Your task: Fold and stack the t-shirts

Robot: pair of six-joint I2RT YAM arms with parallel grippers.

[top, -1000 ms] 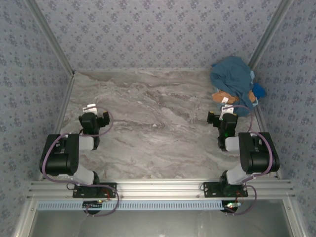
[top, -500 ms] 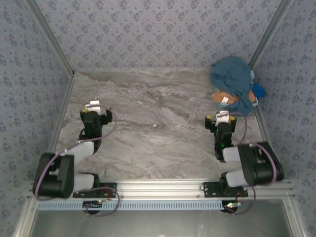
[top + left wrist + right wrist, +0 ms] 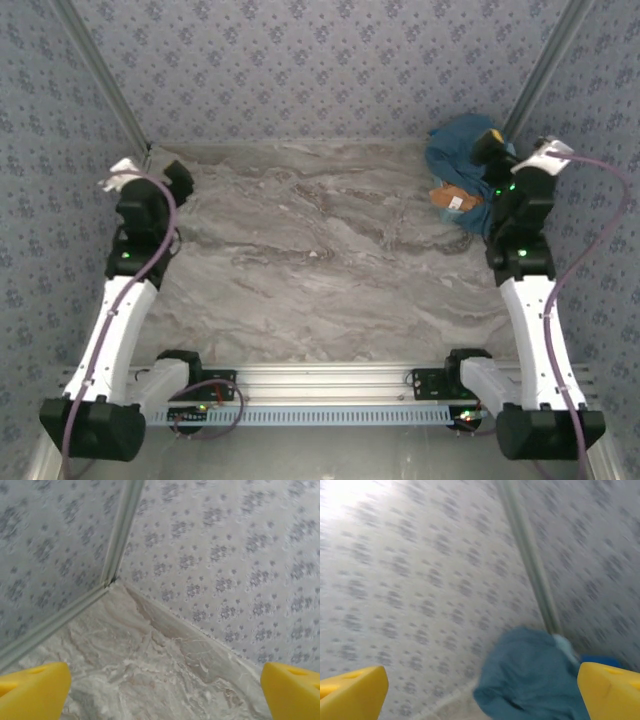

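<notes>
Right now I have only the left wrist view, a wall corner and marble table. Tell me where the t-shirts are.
Observer: The t-shirts lie in one crumpled pile in the far right corner of the table, with a slate-blue shirt on top.
Operator: Give me the right gripper's position.
Observer: The right gripper hangs near that pile's right side, open, with nothing between its fingers.
Operator: Name what else is in the pile.
Observer: An orange-brown shirt peeks out at the pile's near edge.
</notes>
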